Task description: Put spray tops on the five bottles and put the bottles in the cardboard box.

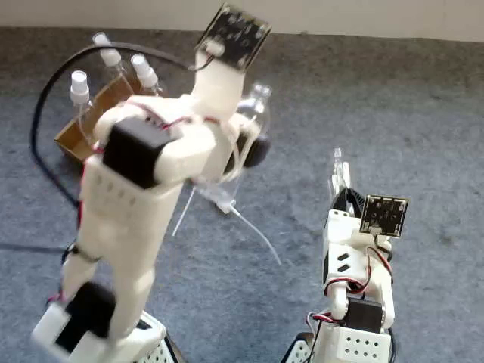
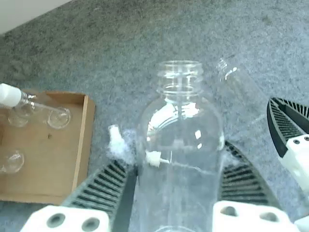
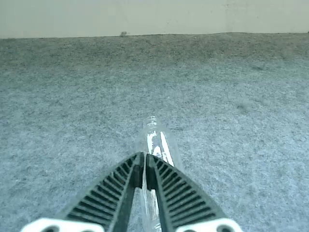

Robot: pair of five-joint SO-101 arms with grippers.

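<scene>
Holding status: left gripper [image 2: 176,166] is clamped on a clear bottle [image 2: 179,111], one ribbed finger on each side of its belly.
Held bottle: threaded neck is bare, no spray top on it, and in the high view it sits up off the floor, just beside the box.
Cardboard box [image 2: 82,140]: lies on the grey carpet [image 3: 241,96], off to one side of the held bottle.
In the box: three bottles with white spray tops [image 1: 144,74] already on; in the high view the tops stick up above the box wall.
Loose spray top [image 1: 223,200]: lying on the carpet beside the left arm, between the two arms, with its thin dip tube trailing off toward the right arm.
Right gripper [image 3: 145,157]: fingers pretty much pressed together at the tips, low over the carpet.
Other bottle [image 3: 157,137]: clear, uncapped, poking out past the right gripper's fingertips and running under them. Honestly can't tell if the fingers touch it.
</scene>
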